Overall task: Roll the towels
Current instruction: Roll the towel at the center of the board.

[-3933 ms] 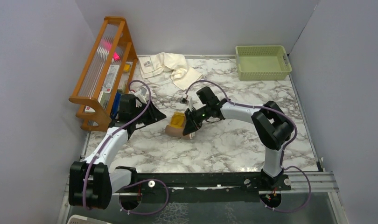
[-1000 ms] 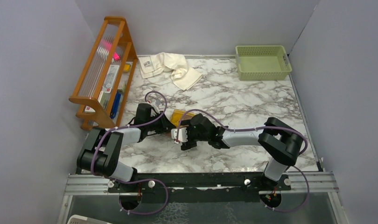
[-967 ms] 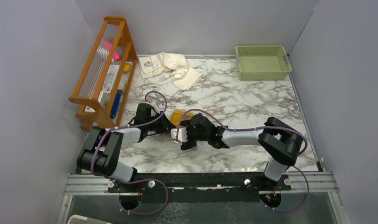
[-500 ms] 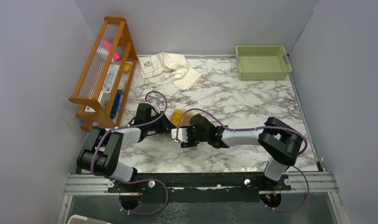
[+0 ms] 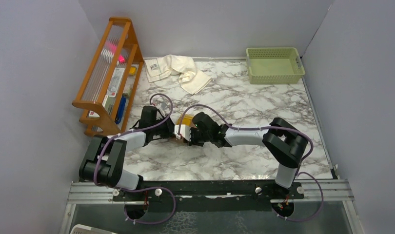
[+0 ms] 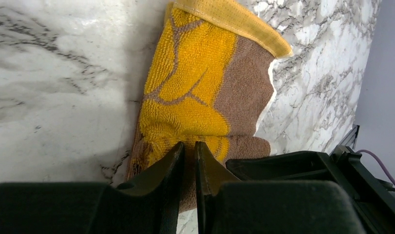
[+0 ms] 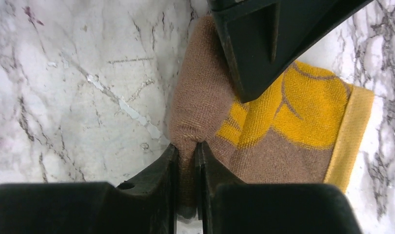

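A brown towel with mustard-yellow reverse (image 6: 205, 92) lies partly rolled on the marble in the middle of the table (image 5: 186, 120), mostly covered by both grippers in the top view. My left gripper (image 6: 189, 146) is shut on a fold at the roll's near end (image 5: 173, 131). From the opposite side my right gripper (image 7: 187, 147) is shut on a brown fold of the same towel (image 7: 283, 112), and the two grippers nearly touch (image 5: 185, 134). The cream towel (image 5: 178, 70) lies crumpled at the back, its label patch showing.
A wooden rack (image 5: 110, 73) with small items stands along the left wall. A green plastic basket (image 5: 274, 64) sits at the back right corner. Grey walls enclose the marble table (image 5: 244, 161) on three sides.
My right gripper has closed on the brown towel's fold. Both grippers have come down closer to the table.
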